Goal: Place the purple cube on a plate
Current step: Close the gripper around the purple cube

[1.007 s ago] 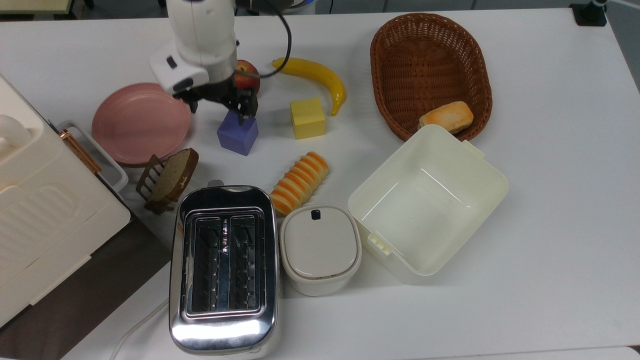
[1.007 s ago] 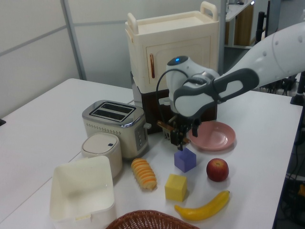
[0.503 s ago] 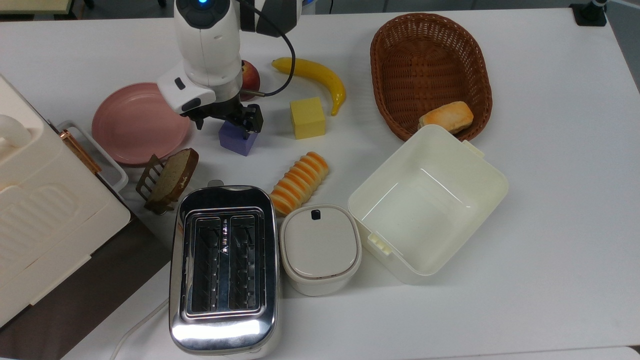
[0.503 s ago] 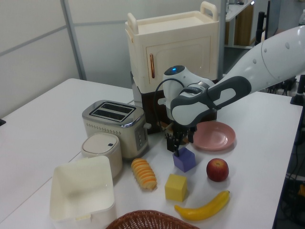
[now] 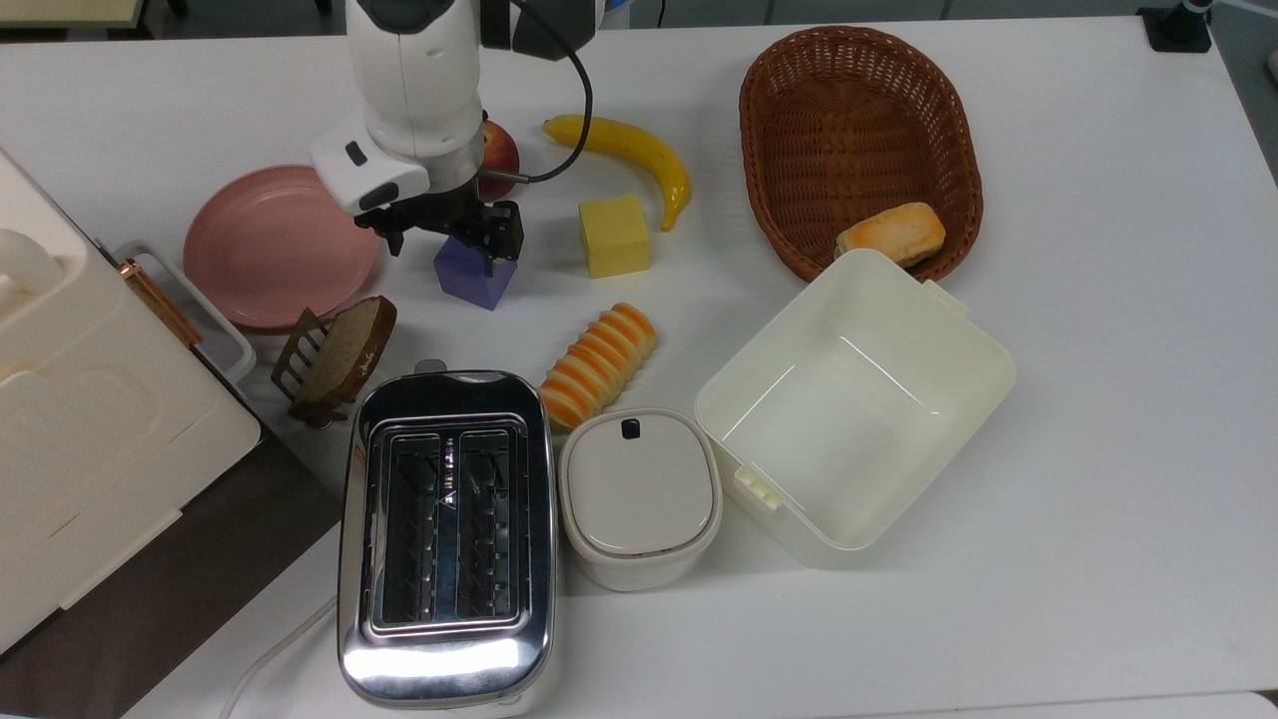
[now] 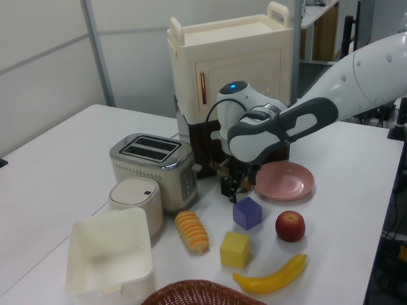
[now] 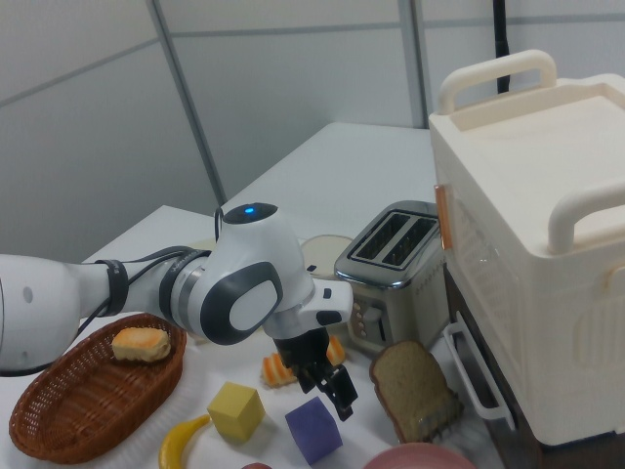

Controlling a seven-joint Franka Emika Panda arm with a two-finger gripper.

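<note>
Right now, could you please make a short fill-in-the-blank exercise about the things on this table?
1. The gripper hangs just above the ____ cube.
2. The bread roll lies inside the brown ____.
3. The pink plate has ____ on it.
4. Between the purple cube and the banana stands a ____ cube.

Missing words: purple; basket; nothing; yellow

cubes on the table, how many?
2. The purple cube sits below the gripper, beside the plate; the yellow cube lies nearer the banana.
</note>
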